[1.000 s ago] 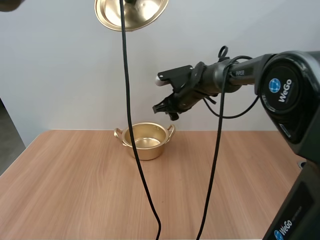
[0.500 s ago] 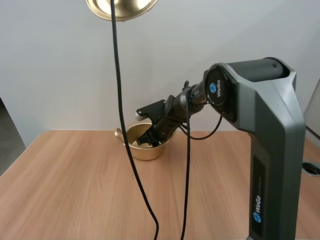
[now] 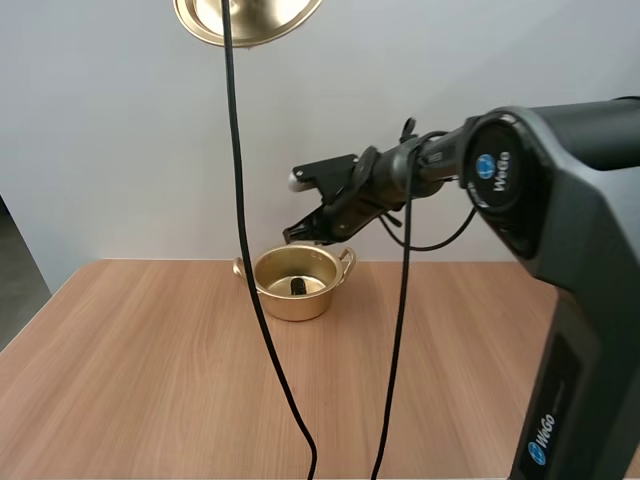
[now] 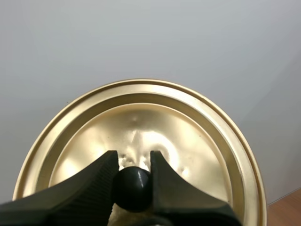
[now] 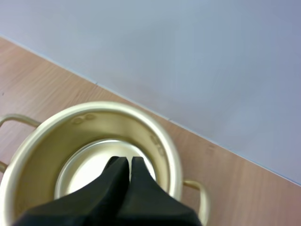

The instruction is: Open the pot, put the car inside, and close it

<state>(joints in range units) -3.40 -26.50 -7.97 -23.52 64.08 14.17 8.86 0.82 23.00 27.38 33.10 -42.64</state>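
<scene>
A: Holding anything with the left gripper?

B: Yes. Pinching the black knob of the gold lid between both ribbed fingers, one on each side of the knob. In the high view, hanging up high over the far part of the table, well above the pot and a little to its left.

A: And with the right gripper?

B: Nothing. Pressed together into one dark wedge, gripping no object. Hovering just above the pot's opening, clear of the rim, pointing down into it.

A: Where to look for the car?

B: Inside the pot, lying on the shiny bottom near the middle, as a small dark shape. Too small to make out wheels or facing.

A: And the pot itself?

B: Standing upright on the wooden table near the far edge, close to the white wall. Uncovered, with one loop handle on each side. Apart from both grippers, touching neither.
</scene>
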